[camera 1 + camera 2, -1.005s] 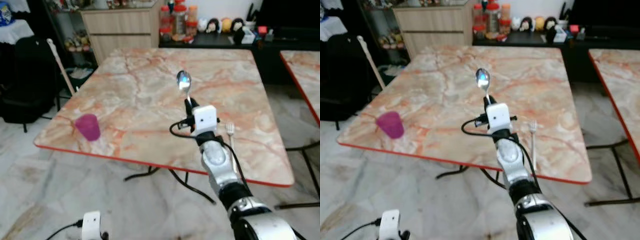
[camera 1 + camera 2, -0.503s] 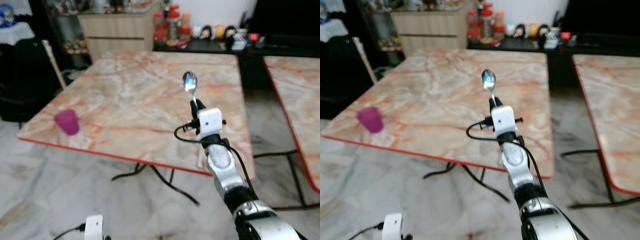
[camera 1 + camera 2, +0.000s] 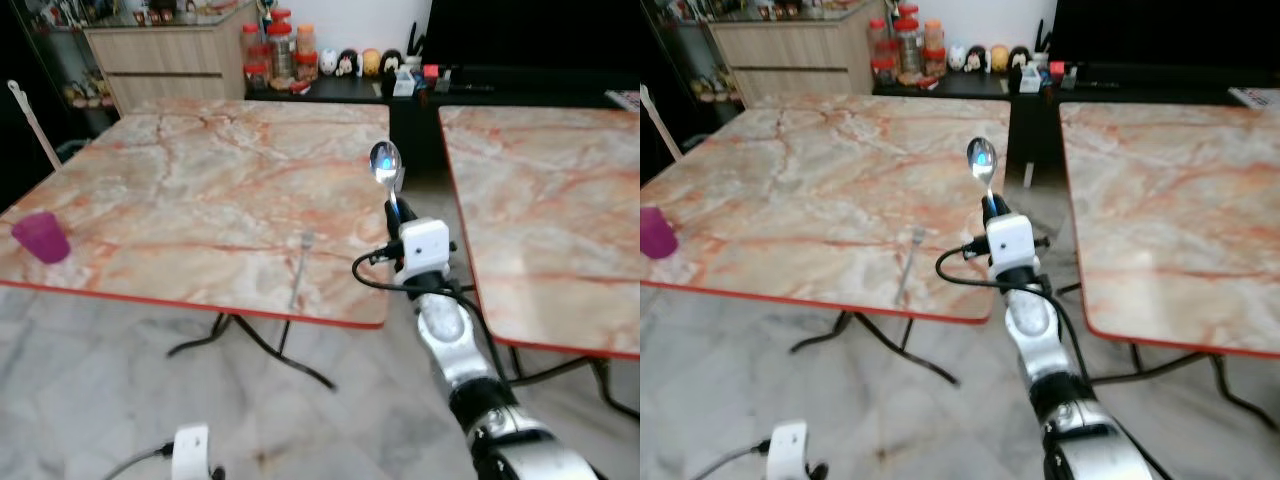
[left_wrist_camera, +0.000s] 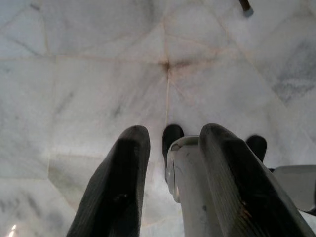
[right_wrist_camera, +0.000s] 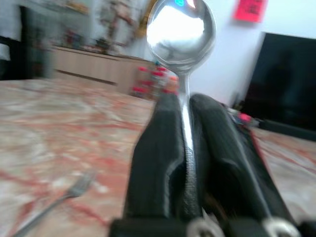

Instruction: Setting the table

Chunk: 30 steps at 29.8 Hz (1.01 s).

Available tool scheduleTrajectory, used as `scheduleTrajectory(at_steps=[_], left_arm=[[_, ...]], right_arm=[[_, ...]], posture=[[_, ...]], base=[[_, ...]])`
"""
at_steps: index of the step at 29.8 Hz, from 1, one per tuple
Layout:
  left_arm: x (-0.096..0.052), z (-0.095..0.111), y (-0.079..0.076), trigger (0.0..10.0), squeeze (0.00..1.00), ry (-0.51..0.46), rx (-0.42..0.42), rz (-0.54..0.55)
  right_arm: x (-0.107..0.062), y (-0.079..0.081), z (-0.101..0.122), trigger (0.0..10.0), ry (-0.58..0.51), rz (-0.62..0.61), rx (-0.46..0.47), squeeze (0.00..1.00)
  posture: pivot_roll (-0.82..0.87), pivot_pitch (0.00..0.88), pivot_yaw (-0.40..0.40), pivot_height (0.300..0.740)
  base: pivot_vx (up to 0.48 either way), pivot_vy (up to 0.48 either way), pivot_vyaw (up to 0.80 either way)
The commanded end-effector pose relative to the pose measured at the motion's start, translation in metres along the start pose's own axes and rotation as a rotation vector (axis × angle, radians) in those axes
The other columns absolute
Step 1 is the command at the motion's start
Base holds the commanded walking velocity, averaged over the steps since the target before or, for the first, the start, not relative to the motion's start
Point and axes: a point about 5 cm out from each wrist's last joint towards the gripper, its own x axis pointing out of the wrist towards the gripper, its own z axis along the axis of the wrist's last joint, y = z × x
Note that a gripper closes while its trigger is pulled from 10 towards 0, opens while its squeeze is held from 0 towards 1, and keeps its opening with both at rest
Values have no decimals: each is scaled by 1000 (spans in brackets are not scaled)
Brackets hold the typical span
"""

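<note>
Two marble tabletops, side by side with a gap. Right claw (image 3: 989, 205) raised over the gap at the left tabletop's (image 3: 180, 190) near corner, fingers clamped on a spoon (image 3: 386, 165) handle, bowl upright. Fork (image 3: 298, 270) lies on that tabletop near its front edge. Purple cup (image 3: 42, 237) at near left corner. Left claw (image 4: 168, 148) hangs over the floor (image 4: 98, 74), fingers apart, holding nothing.

Even, bright indoor light across both eye views; soft sheen on the marble table (image 3: 200, 190) toward 12 o'clock; the spoon (image 3: 385, 165) bowl catches a blue-white glare; dark, underexposed corners at 10 and 1 o'clock; slight softness throughout; right wrist view's background blurred; pale floor (image 4: 98, 74) evenly lit, faint shadows.
</note>
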Motion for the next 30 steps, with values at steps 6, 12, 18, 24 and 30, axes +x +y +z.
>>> scheduleTrajectory(at_steps=[6, 12, 18, 24, 30], left_arm=[[0, 2, 1, 10000, 0, -3, 5, 0], [0, 2, 0, 10000, 0, -5, 4, -3], [0, 1, 0, 10000, 0, -4, 6, -5], [0, -1, 1, 10000, 0, 1, 6, -4], [-1, -3, 0, 10000, 0, 5, 4, -6]], right_arm=[[1, -2, 5, 10000, -34, -1, -11, 0], [-1, -1, 3, 10000, -25, 0, -8, 0], [-3, -2, 2, 10000, -18, -2, -7, 0], [-6, -3, -2, 10000, -3, -7, -9, 0], [-20, -6, -11, 10000, 28, -10, -15, 0]], posture=[[-8, 3, 58, 740], [-8, 3, 58, 740], [-11, 9, 58, 740], [-11, 12, 57, 740], [-12, 17, 52, 740]], base=[[0, -389, 0], [0, -390, 0], [0, -387, 0], [0, -388, 0], [0, -388, 0]])
